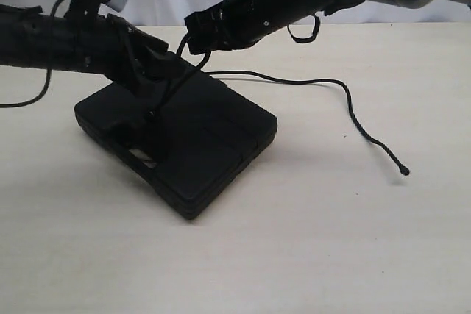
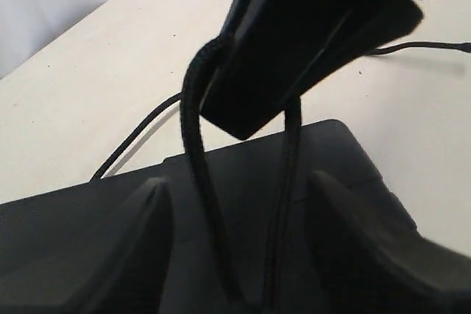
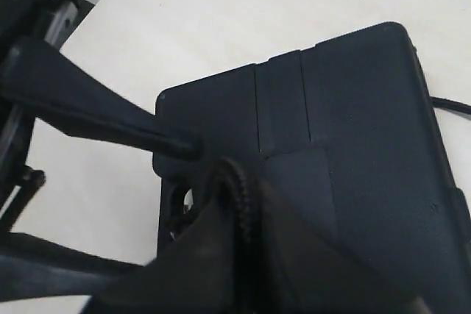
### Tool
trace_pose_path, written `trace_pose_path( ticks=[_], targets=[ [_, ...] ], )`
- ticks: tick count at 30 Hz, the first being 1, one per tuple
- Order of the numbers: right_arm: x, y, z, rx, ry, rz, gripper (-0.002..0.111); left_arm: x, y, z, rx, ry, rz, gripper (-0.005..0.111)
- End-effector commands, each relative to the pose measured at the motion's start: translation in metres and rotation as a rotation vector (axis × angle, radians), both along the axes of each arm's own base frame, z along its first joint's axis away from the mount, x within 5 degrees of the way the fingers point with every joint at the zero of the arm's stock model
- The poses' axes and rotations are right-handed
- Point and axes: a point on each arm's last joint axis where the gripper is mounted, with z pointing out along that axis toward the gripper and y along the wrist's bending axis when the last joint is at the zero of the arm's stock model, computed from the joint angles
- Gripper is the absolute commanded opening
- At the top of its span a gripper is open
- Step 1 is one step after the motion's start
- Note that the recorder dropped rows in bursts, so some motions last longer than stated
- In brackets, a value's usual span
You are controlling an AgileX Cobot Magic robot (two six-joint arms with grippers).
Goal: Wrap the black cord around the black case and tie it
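Observation:
The black case (image 1: 213, 145) lies flat on the table, its cut-out handle at its left end. The black cord (image 1: 294, 79) trails right across the table to its knobbed tip (image 1: 403, 171). Above the case's back edge, my right gripper (image 1: 193, 40) is shut on the braided cord (image 3: 239, 196), and two strands (image 2: 195, 130) hang from it down to the case (image 2: 338, 141). My left gripper (image 1: 165, 71) hovers just over the case beside it. It (image 2: 239, 182) is open, with both strands passing freely between its fingers (image 2: 140, 240).
The pale table (image 1: 331, 240) spreads round the case, with a white backdrop behind it. Smooth arm cables hang from both arms near the back edge. The left gripper's finger (image 3: 96, 115) shows in the right wrist view, reaching toward the case's handle end.

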Motion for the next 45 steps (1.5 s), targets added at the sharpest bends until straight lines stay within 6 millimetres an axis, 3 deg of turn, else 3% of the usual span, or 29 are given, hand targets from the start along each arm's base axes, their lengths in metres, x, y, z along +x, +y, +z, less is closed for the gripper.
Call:
trace_pose_path(
  ticks=[1,3,5,7,14,18,20,22,28,32,35,38,41,45],
  targets=[
    [0.001,0.0,0.003,-0.003,-0.019,0.013,0.004,0.016,0.0,-0.008,0.04,-0.007,0.132,0.052],
    [0.0,0.0,0.002,-0.005,-0.018,0.015,0.004,0.019,0.001,-0.012,0.048,0.002,0.139,0.041],
    [-0.002,-0.001,0.0,-0.036,-0.013,0.046,0.004,0.023,0.001,-0.014,0.051,0.003,0.143,0.014],
    [-0.006,-0.003,-0.003,-0.086,-0.003,0.094,0.004,0.028,0.003,-0.009,0.064,-0.017,0.162,0.0],
    [-0.015,-0.018,0.019,-0.242,-0.06,0.104,0.005,0.034,0.004,-0.003,0.075,-0.038,0.181,0.0],
    [-0.017,-0.018,0.022,-0.216,0.006,0.043,0.026,0.034,0.004,-0.003,0.075,-0.038,0.181,0.0],
    [-0.018,-0.02,0.025,-0.192,0.077,-0.014,0.049,0.034,0.004,-0.003,0.075,-0.038,0.181,0.0],
    [-0.019,-0.026,0.033,-0.209,0.081,-0.029,0.056,0.033,0.004,-0.004,0.076,-0.034,0.181,0.0],
    [-0.02,-0.067,0.064,-0.502,-0.012,-0.15,0.056,0.033,0.004,-0.004,0.076,-0.034,0.181,0.0],
    [-0.016,-0.1,0.067,-0.666,0.005,-0.283,0.056,0.033,0.004,-0.005,0.077,-0.034,0.183,0.0],
    [-0.01,-0.128,0.053,-0.716,0.127,-0.351,0.056,0.033,0.004,-0.005,0.077,-0.034,0.183,0.0],
    [-0.001,-0.155,0.026,-0.745,0.27,-0.379,0.056,0.032,0.003,-0.004,0.069,-0.035,0.173,0.0],
    [0.01,-0.167,-0.004,-0.771,0.339,-0.369,0.056,0.029,-0.002,-0.004,0.071,-0.048,0.088,0.0],
    [0.023,-0.166,-0.039,-0.787,0.358,-0.337,0.056,0.024,-0.007,-0.002,0.04,-0.055,0.011,0.0]
  ],
)
